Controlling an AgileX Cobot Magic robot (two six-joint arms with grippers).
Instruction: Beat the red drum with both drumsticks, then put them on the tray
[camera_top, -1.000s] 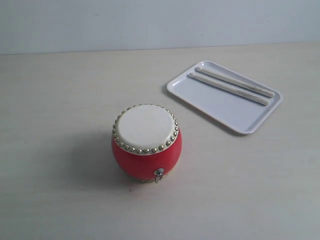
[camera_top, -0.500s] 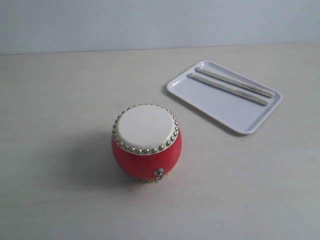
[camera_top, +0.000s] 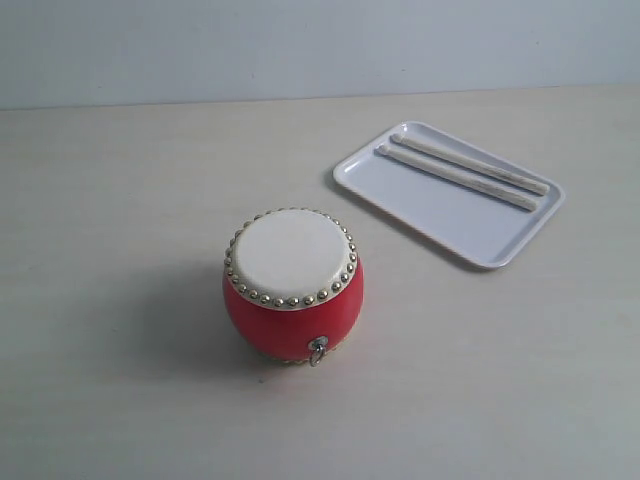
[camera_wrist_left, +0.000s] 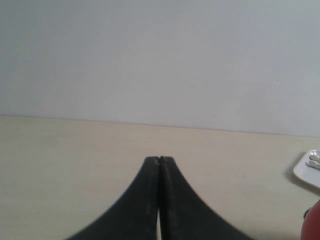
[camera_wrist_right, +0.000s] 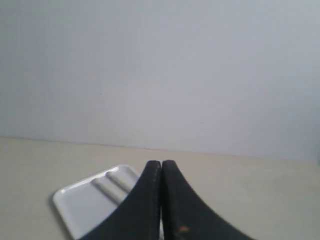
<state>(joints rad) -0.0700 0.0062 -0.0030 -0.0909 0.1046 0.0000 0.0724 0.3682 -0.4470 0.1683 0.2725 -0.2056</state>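
The red drum (camera_top: 293, 288) stands upright on the pale table, cream skin up, small metal ring facing the front. Both drumsticks (camera_top: 465, 170) lie side by side on the far part of the white tray (camera_top: 440, 215) at the back right. Neither arm appears in the exterior view. My left gripper (camera_wrist_left: 159, 160) is shut and empty; a sliver of the drum (camera_wrist_left: 312, 227) and a corner of the tray (camera_wrist_left: 306, 172) with the stick tips (camera_wrist_left: 314, 161) show at that view's edge. My right gripper (camera_wrist_right: 161, 163) is shut and empty, with the tray (camera_wrist_right: 82, 205) and the drumsticks (camera_wrist_right: 112, 185) behind its fingers.
A pale grey wall (camera_top: 320, 45) rises behind the table's far edge. Bare pale tabletop (camera_top: 110, 200) lies around the drum and the tray.
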